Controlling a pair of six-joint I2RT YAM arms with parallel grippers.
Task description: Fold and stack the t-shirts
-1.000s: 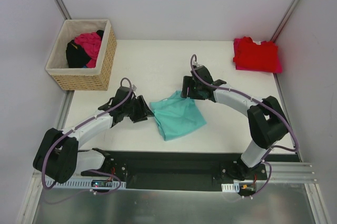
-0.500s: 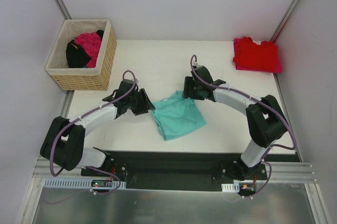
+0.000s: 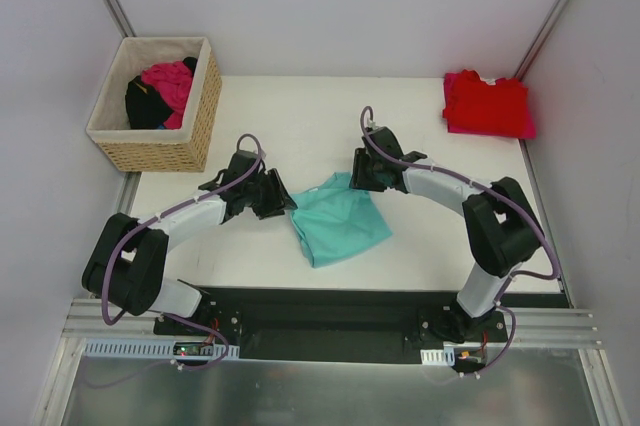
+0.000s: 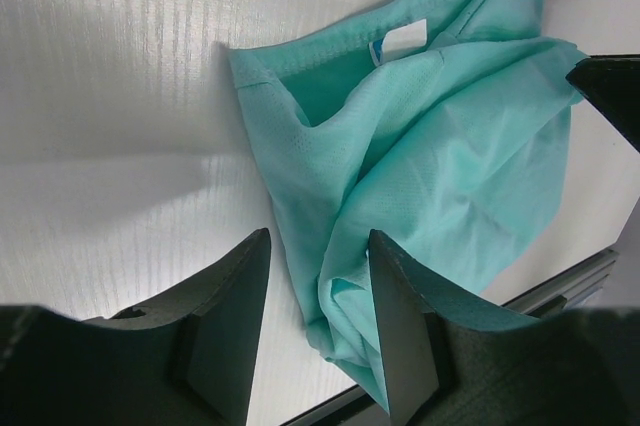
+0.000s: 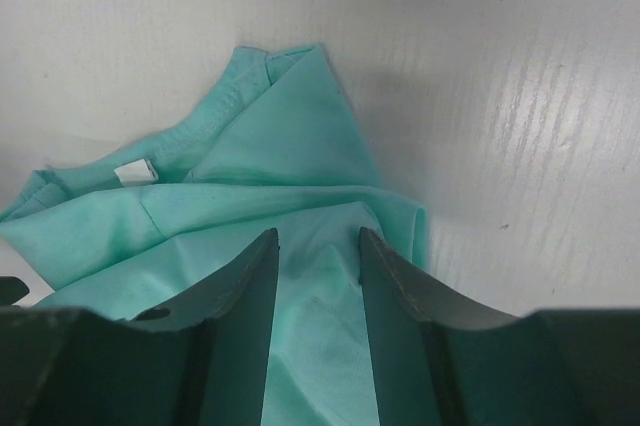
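- Nearest in the top view, both arms rise from a black base plate at the tabletop's near edge.
- The teal t-shirt lies crumpled mid-tabletop, between the left gripper and the right gripper.
- The wrist views show the fingers. The left fingers stand apart, released, straddling the shirt's edge. The right fingers are likewise parted over the cloth, clamping nothing.
- Both wrist views also show a small white label at the collar, too small to see from above.
- Farther off, only the top view shows a folded red t-shirt at the far right corner. A wicker basket at far left holds magenta cloth and black cloth.
- The tabletop is white, and pale walls enclose it.
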